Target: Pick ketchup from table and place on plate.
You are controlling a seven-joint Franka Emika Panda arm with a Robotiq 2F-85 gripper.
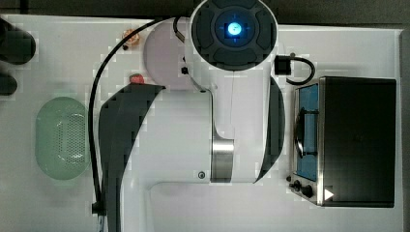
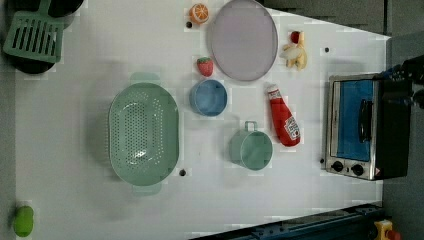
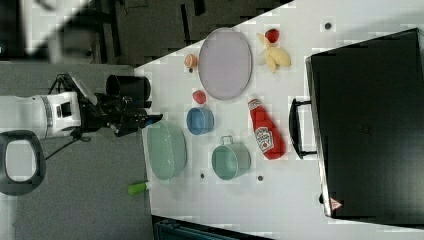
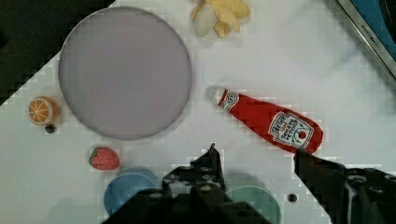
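The gripper [image 4: 254, 161] is held parted and empty above the table [image 4: 355, 93]. Just beyond its fingertips the ketchup [image 4: 268, 122] is seen lying flat on its side, cap toward the plate [image 4: 125, 72], which lies farther off and bare. The bottle is judged light, stiff and somewhat slippery, liable to roll; it is best taken across the broad belly, not the narrow neck. A white label is carried there, but its writing cannot be read.
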